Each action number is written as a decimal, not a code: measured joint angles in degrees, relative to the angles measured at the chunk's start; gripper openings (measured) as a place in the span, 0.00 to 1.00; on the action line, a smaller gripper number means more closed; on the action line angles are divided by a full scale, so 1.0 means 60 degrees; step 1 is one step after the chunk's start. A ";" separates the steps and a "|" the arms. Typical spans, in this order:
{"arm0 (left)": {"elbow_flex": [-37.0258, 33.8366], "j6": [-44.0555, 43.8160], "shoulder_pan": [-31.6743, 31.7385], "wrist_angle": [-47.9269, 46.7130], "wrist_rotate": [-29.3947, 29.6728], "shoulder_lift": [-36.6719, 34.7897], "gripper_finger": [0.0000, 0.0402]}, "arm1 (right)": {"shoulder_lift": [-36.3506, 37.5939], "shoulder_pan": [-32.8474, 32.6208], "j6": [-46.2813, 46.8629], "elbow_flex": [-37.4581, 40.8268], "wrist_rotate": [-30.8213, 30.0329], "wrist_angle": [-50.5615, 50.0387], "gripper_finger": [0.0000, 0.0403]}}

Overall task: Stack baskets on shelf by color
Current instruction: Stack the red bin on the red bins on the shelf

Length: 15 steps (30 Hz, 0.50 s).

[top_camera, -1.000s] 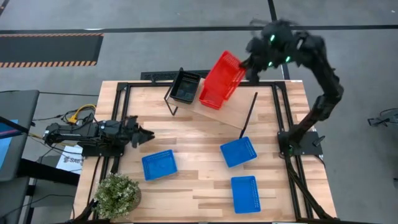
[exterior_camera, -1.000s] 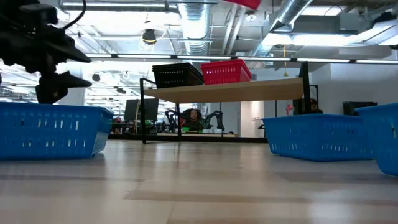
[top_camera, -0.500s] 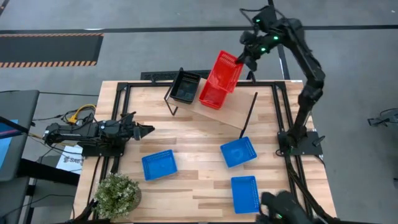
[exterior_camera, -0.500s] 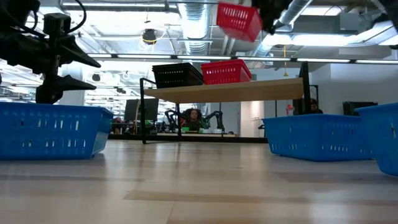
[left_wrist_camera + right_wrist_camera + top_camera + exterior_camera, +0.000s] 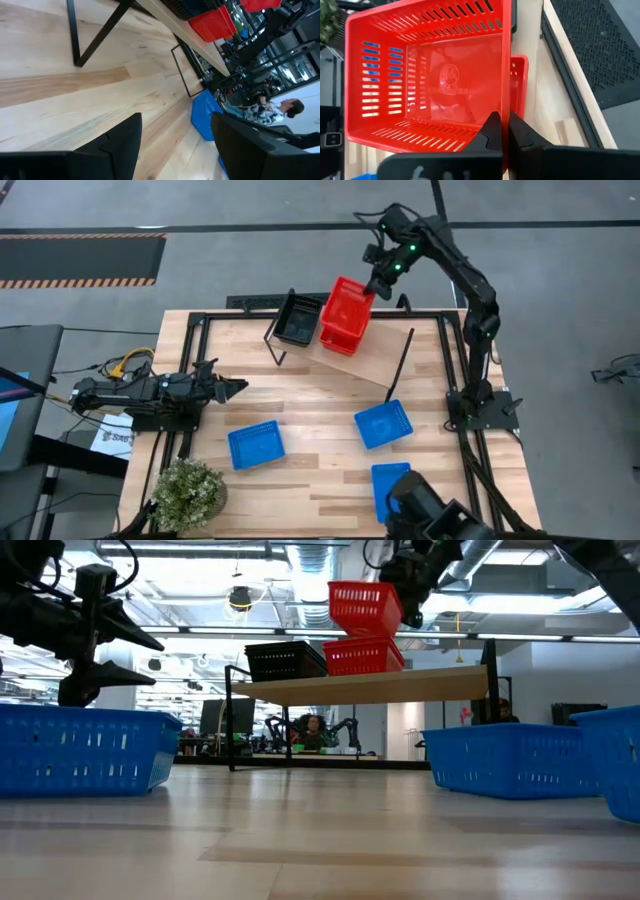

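My right gripper [image 5: 375, 283] is shut on a red basket [image 5: 346, 304], which hangs over a second red basket [image 5: 340, 337] that stands on the wooden shelf [image 5: 378, 358]. In the low view the held red basket [image 5: 365, 608] sits just above the lower red basket [image 5: 362, 657]. A black basket [image 5: 298, 318] stands beside them on the shelf, toward the table's left. Three blue baskets [image 5: 255, 445] [image 5: 383, 423] [image 5: 393, 483] lie on the table. My left gripper [image 5: 236, 388] waits open, low at the table's left side. My right gripper pinches one side wall of the red basket at its rim [image 5: 506, 114], the wall toward the table's far right. One finger [image 5: 491, 131] is inside the basket and the other [image 5: 521, 135] outside. The fingers slant down from above. The basket hangs nearly level, open side up.
A potted plant [image 5: 187, 492] stands at the near left corner. The shelf's black rod legs [image 5: 400, 365] [image 5: 273, 340] reach down to the tabletop. The board has bare room to the right of the red baskets. People and other arms show in the room beyond.
My right gripper has come down and toward the table's left with the red basket. The basket was tilted steeply and high; now it is nearly level, right over the red basket on the shelf. My left gripper has rolled a little about its wrist without leaving its place.
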<state>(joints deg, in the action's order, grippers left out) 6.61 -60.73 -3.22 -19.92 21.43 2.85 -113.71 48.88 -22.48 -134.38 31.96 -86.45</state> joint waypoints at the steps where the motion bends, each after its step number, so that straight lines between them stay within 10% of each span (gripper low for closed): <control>1: 0.0000 0.0000 0.0000 -0.0017 0.0000 0.0000 0.56 | 0.0000 0.0000 -0.0010 0.0094 -0.0035 0.0038 0.01; 15: 0.0004 -0.0004 0.0000 -0.0023 -0.0011 0.0000 0.56 | 0.0004 -0.0112 -0.0058 0.1024 -0.0695 0.0071 0.01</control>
<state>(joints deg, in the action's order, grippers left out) 6.63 -60.75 -3.22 -20.05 21.37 2.85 -113.69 48.21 -22.83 -128.23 27.79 -86.02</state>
